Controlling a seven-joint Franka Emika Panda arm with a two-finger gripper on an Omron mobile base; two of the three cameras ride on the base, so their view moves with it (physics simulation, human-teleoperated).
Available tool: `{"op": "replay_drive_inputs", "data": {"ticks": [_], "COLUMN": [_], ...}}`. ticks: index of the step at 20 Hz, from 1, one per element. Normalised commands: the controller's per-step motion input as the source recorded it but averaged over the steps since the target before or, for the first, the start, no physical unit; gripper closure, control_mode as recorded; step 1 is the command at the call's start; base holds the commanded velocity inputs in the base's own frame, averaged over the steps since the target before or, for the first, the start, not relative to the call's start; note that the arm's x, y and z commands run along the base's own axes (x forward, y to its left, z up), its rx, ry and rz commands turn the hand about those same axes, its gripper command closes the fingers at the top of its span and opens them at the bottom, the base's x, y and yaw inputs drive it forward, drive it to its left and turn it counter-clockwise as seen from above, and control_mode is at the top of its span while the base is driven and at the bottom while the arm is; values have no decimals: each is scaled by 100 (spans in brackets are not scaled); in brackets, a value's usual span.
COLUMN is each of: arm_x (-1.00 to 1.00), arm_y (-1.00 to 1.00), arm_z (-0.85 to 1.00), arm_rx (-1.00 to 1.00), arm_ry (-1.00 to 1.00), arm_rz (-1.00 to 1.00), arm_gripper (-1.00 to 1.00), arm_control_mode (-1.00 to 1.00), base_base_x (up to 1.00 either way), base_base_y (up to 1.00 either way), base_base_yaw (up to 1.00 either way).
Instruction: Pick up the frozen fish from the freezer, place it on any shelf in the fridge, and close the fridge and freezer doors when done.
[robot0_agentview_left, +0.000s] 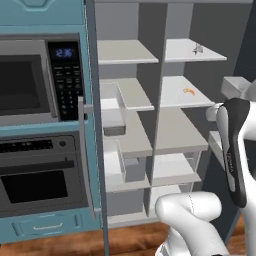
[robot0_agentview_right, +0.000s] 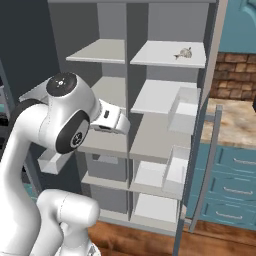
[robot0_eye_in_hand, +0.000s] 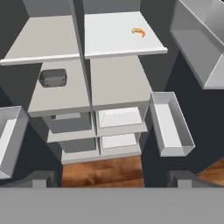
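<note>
The frozen fish (robot0_agentview_left: 198, 49) (robot0_agentview_right: 185, 53), tiny and grey-brown, lies on the top shelf (robot0_agentview_left: 177, 52) (robot0_agentview_right: 157, 54) of the fridge (robot0_agentview_left: 185, 140), the wider right half. The freezer (robot0_agentview_left: 127, 100) is the narrower left half. Both doors stand wide open: the freezer door (robot0_agentview_left: 96, 150) shows edge-on in the left base view, the fridge door (robot0_agentview_right: 199, 150) edge-on in the right base view. My gripper (robot0_eye_in_hand: 112, 178) is open with nothing between its fingertips. It hangs back from the shelves at mid height and looks down over the lower boards.
A small orange curved thing (robot0_agentview_left: 188, 91) (robot0_eye_in_hand: 138, 31) lies on the second fridge board. White bins (robot0_eye_in_hand: 171, 124) (robot0_agentview_right: 182, 107) hang on the open doors at both sides. A microwave (robot0_agentview_left: 30, 82) and an oven (robot0_agentview_left: 37, 175) stand to the left, a counter (robot0_agentview_right: 235, 125) to the right.
</note>
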Motion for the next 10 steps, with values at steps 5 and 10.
{"op": "replay_drive_inputs", "data": {"ticks": [5, 10], "arm_x": [-15, -31], "arm_y": [0, 6], "arm_z": [0, 0], "arm_rx": [0, 0], "arm_ry": [0, 0], "arm_rz": [0, 0], "arm_gripper": [-100, -100], "arm_control_mode": [-100, -100], "base_base_x": [-27, 0], "base_base_y": [1, 0], "base_base_yaw": [0, 0]}}
